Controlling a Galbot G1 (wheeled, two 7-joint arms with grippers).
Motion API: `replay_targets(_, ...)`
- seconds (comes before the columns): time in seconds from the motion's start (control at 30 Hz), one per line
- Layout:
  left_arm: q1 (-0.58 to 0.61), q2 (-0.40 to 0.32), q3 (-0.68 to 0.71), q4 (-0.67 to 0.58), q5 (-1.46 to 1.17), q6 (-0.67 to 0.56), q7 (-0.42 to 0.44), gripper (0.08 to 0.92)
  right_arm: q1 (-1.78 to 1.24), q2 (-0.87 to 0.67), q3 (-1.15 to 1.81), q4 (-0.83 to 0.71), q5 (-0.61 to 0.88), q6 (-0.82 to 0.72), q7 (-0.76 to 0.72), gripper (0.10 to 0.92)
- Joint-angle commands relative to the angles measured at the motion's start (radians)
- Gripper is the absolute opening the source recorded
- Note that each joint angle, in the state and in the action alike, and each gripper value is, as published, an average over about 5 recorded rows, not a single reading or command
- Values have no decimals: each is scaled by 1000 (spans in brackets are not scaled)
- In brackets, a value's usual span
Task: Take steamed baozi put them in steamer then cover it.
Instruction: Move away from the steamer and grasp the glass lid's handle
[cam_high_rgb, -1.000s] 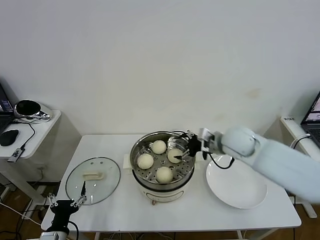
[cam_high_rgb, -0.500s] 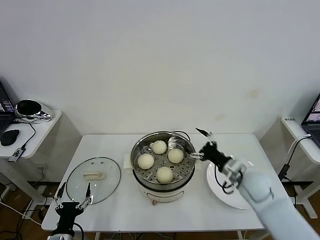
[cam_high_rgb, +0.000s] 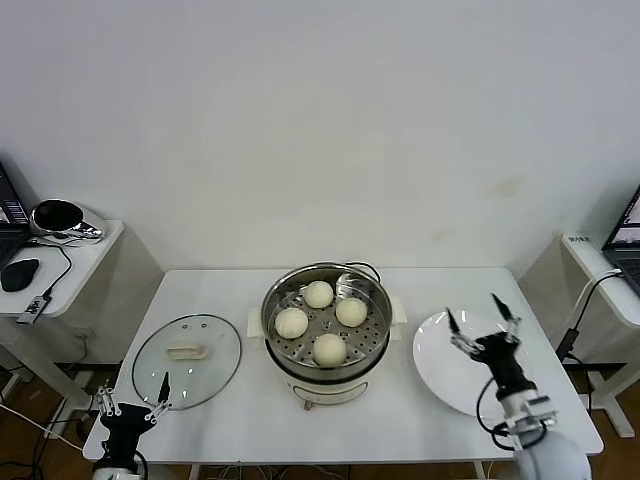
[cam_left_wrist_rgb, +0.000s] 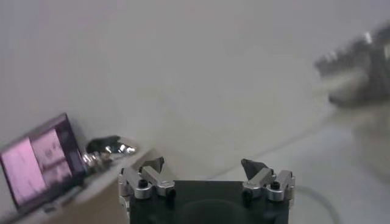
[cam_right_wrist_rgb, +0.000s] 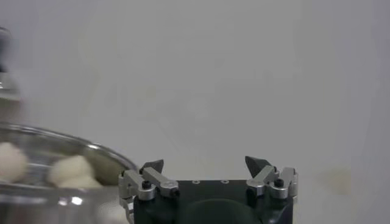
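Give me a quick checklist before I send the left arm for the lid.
1. All four steamed baozi sit on the tray inside the steamer: ok.
2. White plate holds no buns: ok.
3. Cover lies flat on the table to the robot's left of the steamer, handle up: ok.
4. Right gripper is over the plate, clear of the steamer, open and holding nothing: ok.
5. Left gripper is open and holding nothing at the table's front edge near the cover: ok.
6. Steamer not yet covered: not ok.
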Motion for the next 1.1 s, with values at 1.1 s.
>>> replay_targets(1.1, -578, 197, 269, 591, 661, 49, -11, 823, -188, 240, 263, -5, -82, 55, 68, 823)
